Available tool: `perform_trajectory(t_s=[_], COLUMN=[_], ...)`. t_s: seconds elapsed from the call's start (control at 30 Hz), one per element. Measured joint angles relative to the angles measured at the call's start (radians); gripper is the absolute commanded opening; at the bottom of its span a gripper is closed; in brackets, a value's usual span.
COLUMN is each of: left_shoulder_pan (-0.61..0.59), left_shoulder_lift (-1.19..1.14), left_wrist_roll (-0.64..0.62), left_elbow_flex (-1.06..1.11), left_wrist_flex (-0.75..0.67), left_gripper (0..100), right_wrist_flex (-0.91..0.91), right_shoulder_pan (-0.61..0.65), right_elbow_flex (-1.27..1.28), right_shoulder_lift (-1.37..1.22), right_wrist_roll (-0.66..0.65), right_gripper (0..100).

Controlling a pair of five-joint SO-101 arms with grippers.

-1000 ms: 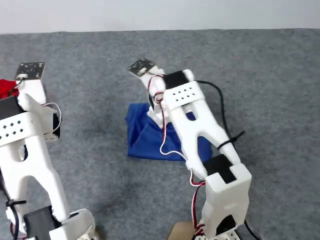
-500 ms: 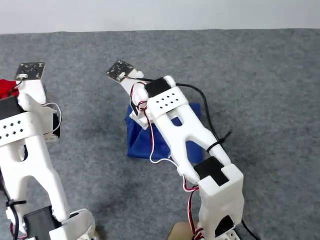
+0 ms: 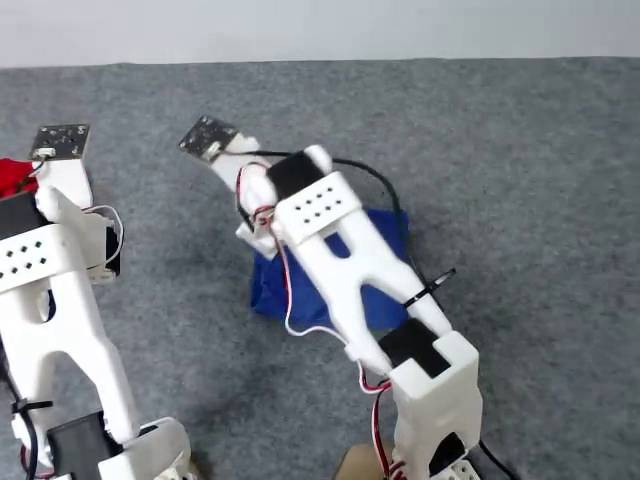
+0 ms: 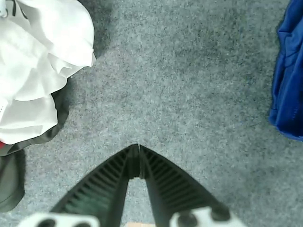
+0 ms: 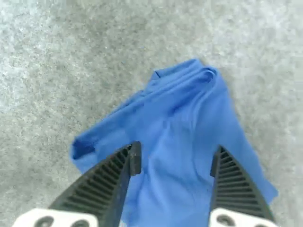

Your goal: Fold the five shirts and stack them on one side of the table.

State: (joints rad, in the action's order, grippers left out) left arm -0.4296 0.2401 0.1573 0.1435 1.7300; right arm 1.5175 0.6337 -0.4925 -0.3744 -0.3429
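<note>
A crumpled blue shirt [image 3: 268, 292] lies mid-table, partly covered by my right arm [image 3: 310, 205]. In the right wrist view my right gripper [image 5: 175, 158] hangs open just above the blue shirt [image 5: 184, 118], one finger over each side of a raised fold, holding nothing. My left gripper [image 4: 138, 150] is shut and empty over bare grey carpet. A bunched white shirt [image 4: 33, 56] lies to one side of it and the blue shirt's edge [image 4: 289, 85] to the other. A red shirt [image 3: 12, 176] peeks out at the table's left edge behind my left arm [image 3: 40, 250].
The grey carpeted tabletop [image 3: 520, 150] is open at the back and right. A dark garment [image 4: 9, 184] lies under the white shirt beside my left gripper.
My right arm has swung leftward across the blue shirt, its wrist now over the shirt's left part. The left arm has not moved.
</note>
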Motion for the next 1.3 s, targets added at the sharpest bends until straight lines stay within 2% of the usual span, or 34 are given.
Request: perform_trajectory(t_s=[0.1, 0.47, 0.63, 0.83, 1.13, 1.3], left_shoulder_pan=[0.000, 0.000, 0.000, 0.000, 0.000, 0.000], left_shoulder_lift=[0.000, 0.000, 0.000, 0.000, 0.000, 0.000], left_wrist_roll=[0.000, 0.000, 0.000, 0.000, 0.000, 0.000], left_elbow_flex=[0.000, 0.000, 0.000, 0.000, 0.002, 0.003], left_wrist_flex=[0.000, 0.000, 0.000, 0.000, 0.000, 0.000], left_gripper=[1, 1, 1, 1, 1, 1], right_wrist_flex=[0.068, 0.206, 0.218, 0.218, 0.218, 0.218], right_shoulder_pan=[-0.068, -0.316, -0.348, -0.284, -0.029, 0.066], right_elbow_flex=[-0.011, -0.012, -0.012, -0.012, -0.012, -0.012], right_shoulder_lift=[0.000, -0.081, -0.189, -0.264, -0.249, -0.163], right_wrist_roll=[0.000, -0.132, -0.149, -0.149, -0.149, -0.149], right_gripper=[0.8, 0.9, 0.9, 0.9, 0.9, 0.9])
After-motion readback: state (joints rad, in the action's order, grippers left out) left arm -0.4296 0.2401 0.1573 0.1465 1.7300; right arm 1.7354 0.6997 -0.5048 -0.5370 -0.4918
